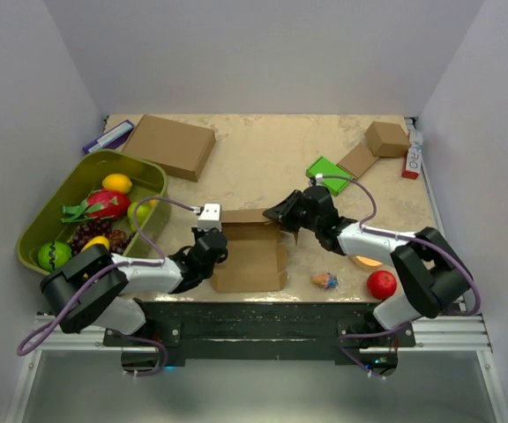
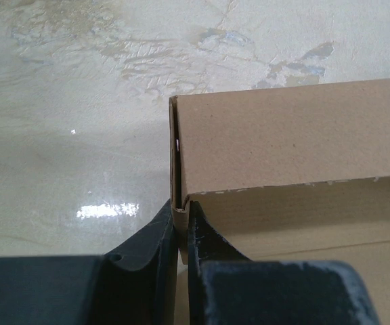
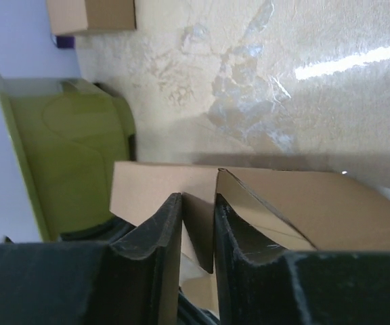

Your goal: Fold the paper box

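The paper box [image 1: 252, 256] lies half-formed at the middle of the worktop's [image 1: 263, 167] near edge, just in front of the two arm bases. Its far wall seems to be folded up, and a flap stands loose at its far right corner. The left gripper [image 2: 181, 213] is pressed together on the thin upright wall at the box's left corner, pinching it right beside a crease. The hold takes in only a narrow strip of cardboard, so a sideways tug could let the wall slip out, or tear or crumple it along that fold. The right gripper [image 3: 198, 206] stands with its jaws narrow on either side of the flap at the far right corner, but I cannot tell whether they bite the cardboard. If they close with the flap sitting skewed, as it seems to between the fingers, the likely result is a kinked flap that bends off its crease and will not tuck in. With the arms on opposite ends, any unmatched pull could twist the light box or spring the raised wall flat. It could also drag the whole piece over the near edge, since little worktop lies between the box and that edge. A shove leftward would send it toward the green fruit tray [image 3: 66, 162], which stands near it at the left edge.
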